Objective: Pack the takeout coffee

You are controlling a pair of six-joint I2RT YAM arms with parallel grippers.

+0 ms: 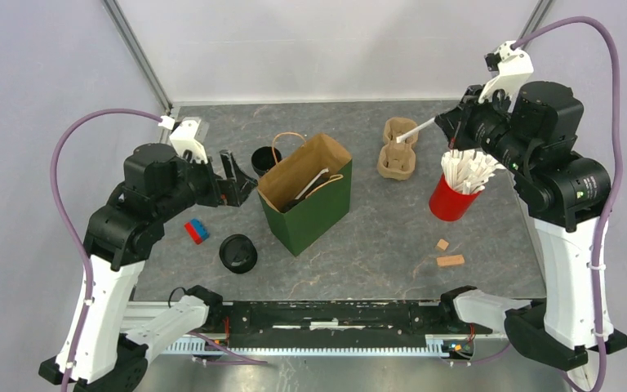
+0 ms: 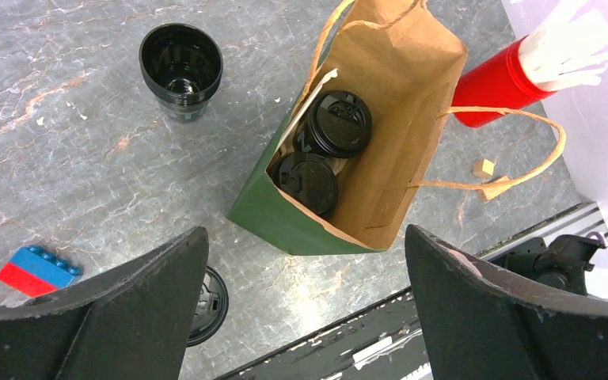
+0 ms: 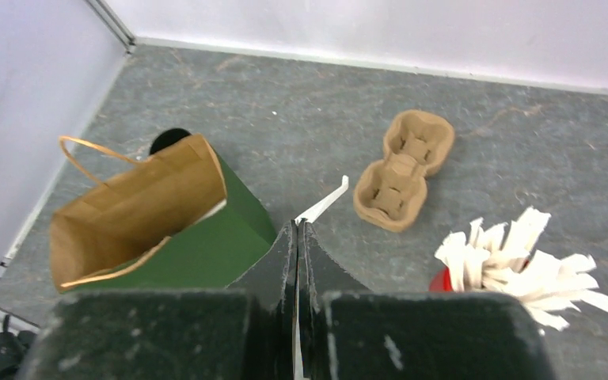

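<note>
Two lidded cups point(image 2: 334, 123) stand upright, axes vertical, lids up, in your green bag point(image 2: 277, 218); left tool point(image 1: 237, 175) gapes empty, right tool point(image 3: 297, 229) clamps a white packet point(image 3: 326, 202).

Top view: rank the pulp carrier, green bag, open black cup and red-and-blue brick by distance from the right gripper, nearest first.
From the right gripper, shut on a white packet:
1. pulp carrier, just to its left.
2. green bag, in the middle.
3. open black cup, behind the bag's left corner.
4. red-and-blue brick, farthest left.
</note>
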